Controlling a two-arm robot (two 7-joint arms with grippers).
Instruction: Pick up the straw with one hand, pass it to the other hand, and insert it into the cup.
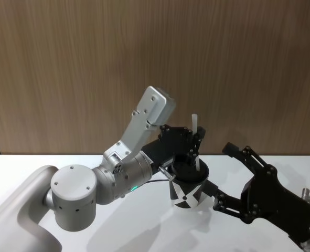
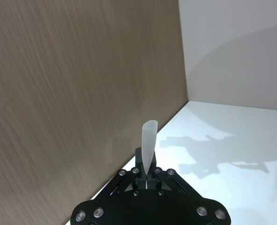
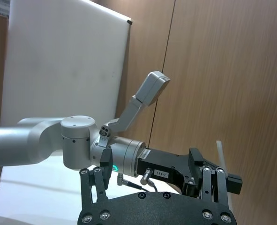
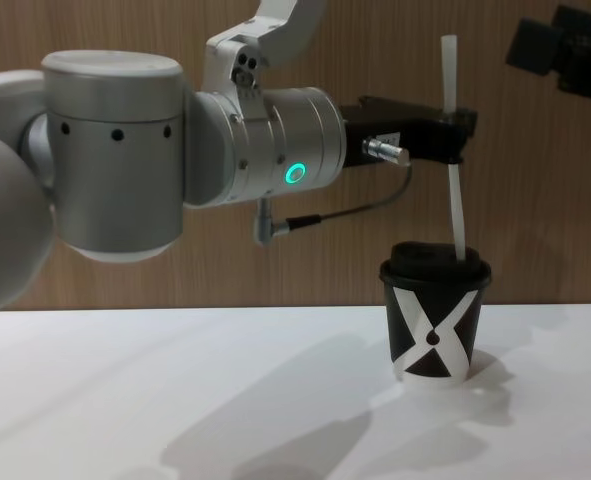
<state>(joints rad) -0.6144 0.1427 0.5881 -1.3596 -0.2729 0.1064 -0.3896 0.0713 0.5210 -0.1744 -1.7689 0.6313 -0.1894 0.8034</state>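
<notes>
Left pincer [image 4: 455, 135] clamped on upright straw [image 4: 456, 205] in cup [image 4: 434, 315]; right pincer [image 1: 233, 176] agape beside.

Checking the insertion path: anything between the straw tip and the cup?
Nothing visible. The left claw holds the straw upright, its lower end already at the lid of the cup. The right claw stands open beside the cup.

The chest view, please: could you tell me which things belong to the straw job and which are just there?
Part of the job:
- straw, upright, lower end at the lid
- cup, standing on the table
- left gripper, shut on the straw
- right gripper, open, apart

Just there:
- white table
- wood-grain wall
- thin dark cable
</notes>
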